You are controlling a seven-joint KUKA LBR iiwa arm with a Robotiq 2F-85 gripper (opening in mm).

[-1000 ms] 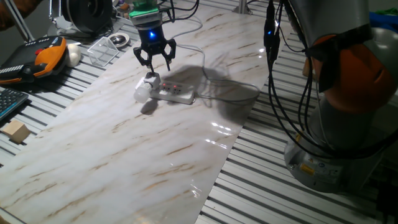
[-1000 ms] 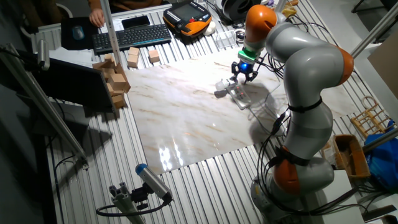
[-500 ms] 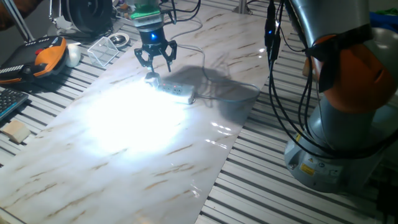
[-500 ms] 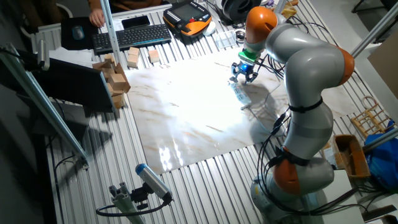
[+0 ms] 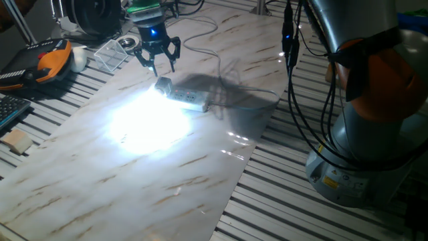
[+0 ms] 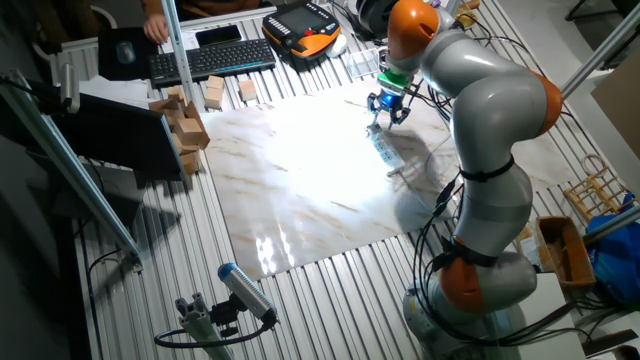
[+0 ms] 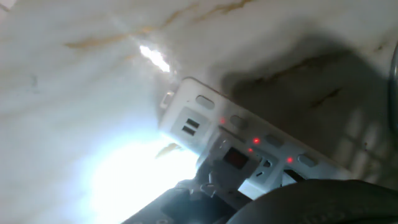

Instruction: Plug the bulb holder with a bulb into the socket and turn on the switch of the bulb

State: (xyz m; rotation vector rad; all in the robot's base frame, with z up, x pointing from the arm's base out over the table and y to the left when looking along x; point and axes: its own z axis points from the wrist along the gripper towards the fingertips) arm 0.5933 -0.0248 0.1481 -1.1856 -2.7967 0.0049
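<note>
The table (image 5: 200, 167) is washed by a bright glare spreading from the near end of the socket (image 5: 184, 98), so I judge the bulb is lit and the task looks done, nothing left but to clear off; the socket lies flat on the table with red marks glowing in the hand view; the bulb holder (image 5: 162, 85) sits at the strip's end, plugged in as far as I can tell, the bulb itself lost in the glare; my hand (image 5: 156, 61) hangs just above the holder, fingers spread, gripping nothing.
</note>
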